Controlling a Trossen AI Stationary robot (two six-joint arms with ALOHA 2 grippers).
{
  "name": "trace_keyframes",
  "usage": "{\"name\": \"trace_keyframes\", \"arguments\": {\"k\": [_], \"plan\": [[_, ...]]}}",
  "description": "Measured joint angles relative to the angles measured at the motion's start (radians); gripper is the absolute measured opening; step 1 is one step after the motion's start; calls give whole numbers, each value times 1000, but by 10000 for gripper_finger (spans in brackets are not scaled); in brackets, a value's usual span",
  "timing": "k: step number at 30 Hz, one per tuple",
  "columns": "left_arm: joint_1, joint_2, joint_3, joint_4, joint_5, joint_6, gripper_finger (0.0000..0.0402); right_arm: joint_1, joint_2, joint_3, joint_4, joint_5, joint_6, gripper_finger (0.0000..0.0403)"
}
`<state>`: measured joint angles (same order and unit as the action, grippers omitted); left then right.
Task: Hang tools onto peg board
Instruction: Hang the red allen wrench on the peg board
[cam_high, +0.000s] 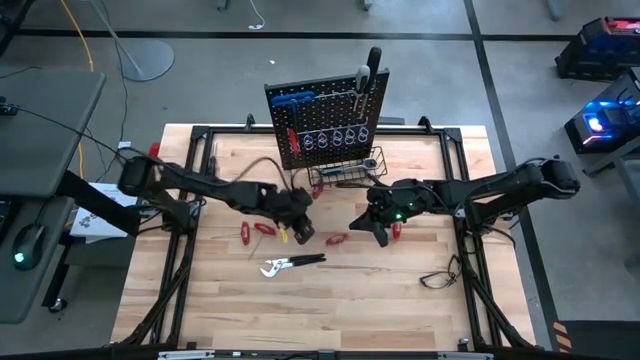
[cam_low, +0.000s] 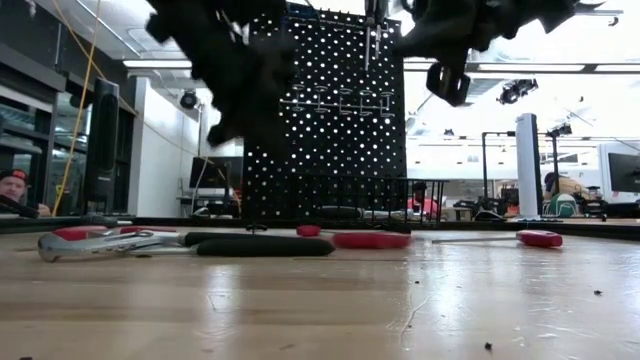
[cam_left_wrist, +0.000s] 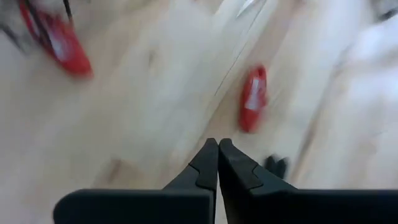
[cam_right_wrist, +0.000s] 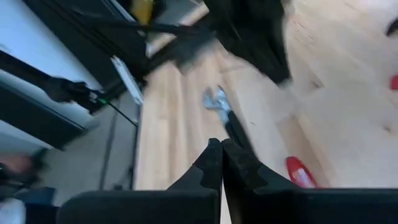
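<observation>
The black peg board (cam_high: 325, 120) stands upright at the table's far middle, with blue hex keys (cam_high: 292, 99) and other tools hanging on it. Red-handled screwdrivers (cam_high: 262, 229) (cam_high: 336, 240) (cam_high: 396, 230) and silver pliers (cam_high: 285, 264) lie flat on the wooden table in front of it. My left gripper (cam_left_wrist: 217, 144) is shut and empty, above the table near a red handle (cam_left_wrist: 253, 98). My right gripper (cam_right_wrist: 221, 144) is also shut and empty; it hovers right of the left one and points toward the pliers (cam_right_wrist: 217, 102).
A black wire basket (cam_high: 345, 172) at the board's foot holds a silver wrench (cam_high: 372, 160). A pair of black-framed glasses (cam_high: 440, 275) lies near the right frame rail. Bare wood stretches along the table's near side (cam_high: 330, 310). People sit in the room behind (cam_low: 425, 200).
</observation>
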<state>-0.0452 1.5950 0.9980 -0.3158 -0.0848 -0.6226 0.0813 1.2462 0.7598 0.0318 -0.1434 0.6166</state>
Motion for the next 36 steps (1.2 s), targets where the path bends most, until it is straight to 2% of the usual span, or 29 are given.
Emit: {"name": "trace_keyframes", "arguments": {"k": [5, 10, 14, 18, 21, 24, 29, 36], "plan": [[-6, -187, 2, -42, -27, 29, 0, 25, 129, 128, -65, -32, -144, 0], [-26, -382, 2, -139, -124, 23, 0, 60, 304, 322, -347, -22, -298, 10], [-32, -513, 2, -172, -133, 31, 0, 99, 402, 446, -543, 33, -445, 61], [-35, -567, 3, -149, -138, 66, 0, 110, 472, 538, -644, 145, -406, 140], [-41, -564, 3, -132, -142, 116, 0, 92, 511, 606, -728, 160, -210, 194], [-53, -541, 3, -106, -146, 164, 0, 71, 537, 651, -782, 140, 131, 224], [-76, -507, 2, -73, -145, 198, 0, 70, 542, 658, -835, 98, 756, 226], [-97, -480, 2, -73, -142, 190, 0, 171, 542, 635, -909, 166, 1318, 224]]}}
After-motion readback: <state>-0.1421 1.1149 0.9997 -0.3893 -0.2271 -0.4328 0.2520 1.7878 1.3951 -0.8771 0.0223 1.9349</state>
